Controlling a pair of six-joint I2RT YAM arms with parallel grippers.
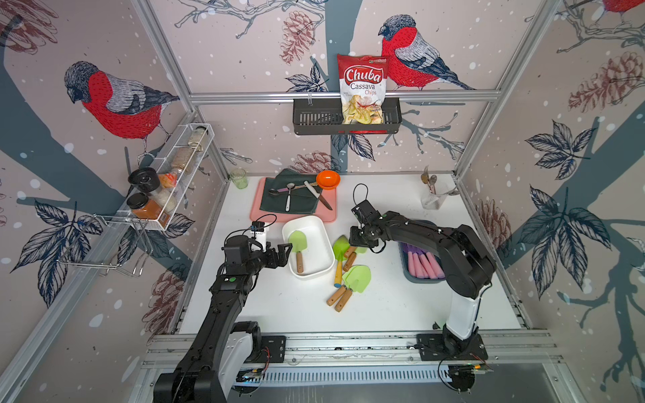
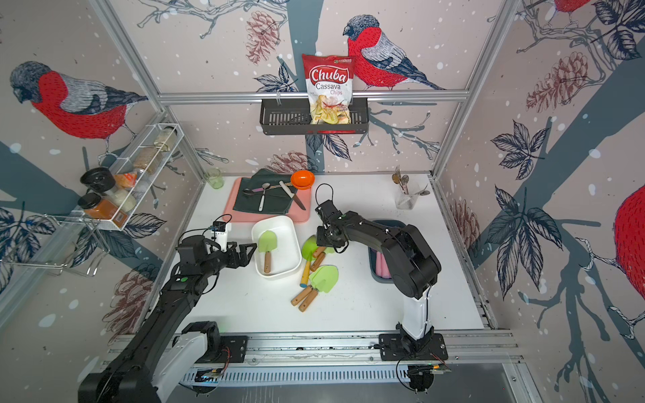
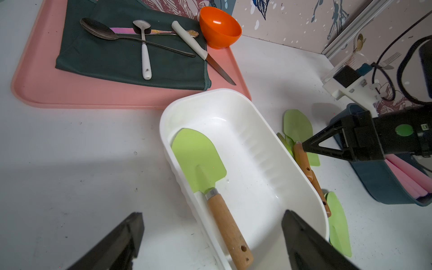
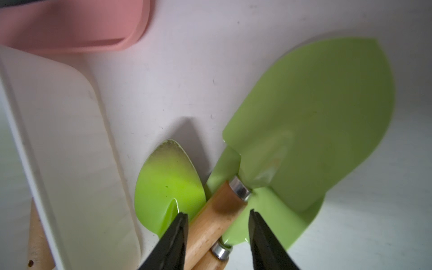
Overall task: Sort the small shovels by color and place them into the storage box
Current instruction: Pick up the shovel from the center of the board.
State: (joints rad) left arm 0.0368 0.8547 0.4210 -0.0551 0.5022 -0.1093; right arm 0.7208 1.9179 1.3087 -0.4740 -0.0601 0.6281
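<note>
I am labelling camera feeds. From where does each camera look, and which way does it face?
Both top views: high above the arm bases, looking down over the table; left arm and right arm show.
Left wrist: on the left arm, facing the white box with one green shovel; open left pincer shows.
Right wrist: on the right arm, close above green shovels; right pincer straddles a wooden handle.
Both wrist views share the white box.
</note>
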